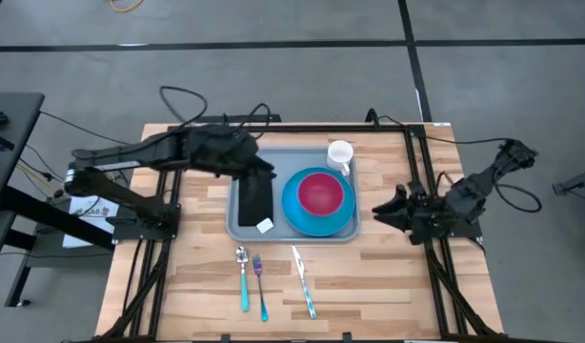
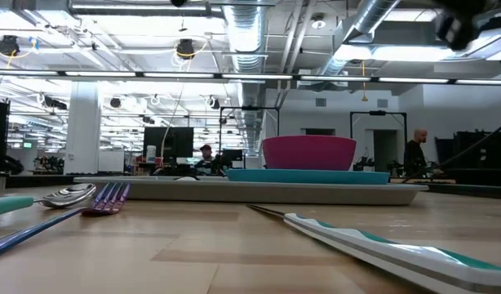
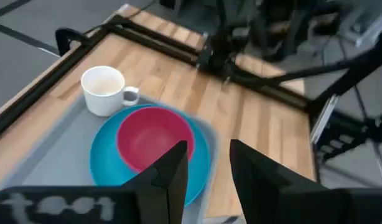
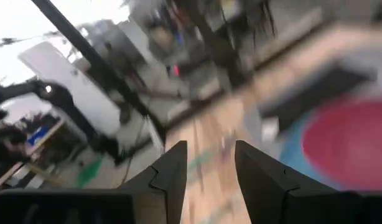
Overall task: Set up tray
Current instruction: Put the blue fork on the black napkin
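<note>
One camera looks straight down on the whole bench [image 1: 369, 276]. One sits low on the bench, looking flat across. Each wrist camera looks past its own jaws. All see the red bowl [image 1: 320, 193].

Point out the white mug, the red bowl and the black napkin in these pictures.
white mug [image 1: 339, 153]: high view, on its open top.
red bowl [image 1: 320, 192]: high view, on its inside.
black napkin [image 1: 255, 204]: high view, on its flat middle.
</note>
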Controlling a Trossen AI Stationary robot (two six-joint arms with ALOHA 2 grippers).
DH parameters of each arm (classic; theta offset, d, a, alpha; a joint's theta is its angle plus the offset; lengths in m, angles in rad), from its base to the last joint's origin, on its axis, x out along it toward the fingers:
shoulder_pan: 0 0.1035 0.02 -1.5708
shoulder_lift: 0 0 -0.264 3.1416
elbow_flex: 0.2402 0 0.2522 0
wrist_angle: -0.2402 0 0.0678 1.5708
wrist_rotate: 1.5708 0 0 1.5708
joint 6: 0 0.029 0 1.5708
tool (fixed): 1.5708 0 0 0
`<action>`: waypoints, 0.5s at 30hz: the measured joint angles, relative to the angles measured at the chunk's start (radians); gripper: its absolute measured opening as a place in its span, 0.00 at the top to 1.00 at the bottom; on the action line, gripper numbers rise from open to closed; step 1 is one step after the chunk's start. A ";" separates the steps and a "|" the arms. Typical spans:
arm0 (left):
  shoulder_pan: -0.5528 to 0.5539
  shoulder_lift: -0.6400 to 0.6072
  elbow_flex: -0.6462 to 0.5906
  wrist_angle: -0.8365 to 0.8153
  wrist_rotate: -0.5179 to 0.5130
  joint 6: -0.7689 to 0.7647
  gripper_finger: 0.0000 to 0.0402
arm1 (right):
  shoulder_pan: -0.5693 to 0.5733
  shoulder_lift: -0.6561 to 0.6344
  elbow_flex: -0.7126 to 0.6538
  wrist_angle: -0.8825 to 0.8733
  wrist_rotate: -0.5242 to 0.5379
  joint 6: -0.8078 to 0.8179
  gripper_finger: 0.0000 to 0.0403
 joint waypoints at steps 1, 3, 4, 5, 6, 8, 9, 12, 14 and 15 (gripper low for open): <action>-0.020 -0.011 0.000 -0.002 -0.026 -0.031 0.73 | 0.006 -0.014 0.000 -0.070 -0.016 0.064 0.69; -0.059 -0.018 0.000 -0.023 -0.088 -0.088 0.73 | 0.017 -0.035 0.000 -0.197 -0.054 0.171 0.69; -0.081 -0.017 0.000 -0.035 -0.115 -0.116 0.73 | 0.021 -0.041 0.000 -0.253 -0.080 0.208 0.69; -0.105 -0.016 0.000 -0.050 -0.139 -0.145 0.73 | 0.026 -0.045 0.000 -0.303 -0.104 0.236 0.69; -0.129 -0.011 0.000 -0.071 -0.161 -0.179 0.73 | 0.030 -0.045 0.000 -0.346 -0.120 0.258 0.69; -0.181 0.006 0.000 -0.098 -0.203 -0.249 0.73 | 0.031 -0.043 0.000 -0.413 -0.155 0.299 0.69; -0.207 0.015 0.000 -0.115 -0.226 -0.288 0.73 | 0.031 -0.043 0.000 -0.441 -0.172 0.314 0.69; -0.278 0.047 0.000 -0.155 -0.313 -0.412 0.73 | 0.030 -0.031 0.000 -0.485 -0.197 0.349 0.69; -0.322 0.069 0.000 -0.204 -0.358 -0.514 0.73 | 0.030 -0.021 0.000 -0.498 -0.197 0.358 0.69; -0.343 0.084 0.000 -0.233 -0.374 -0.569 0.73 | 0.029 -0.020 0.000 -0.500 -0.197 0.358 0.69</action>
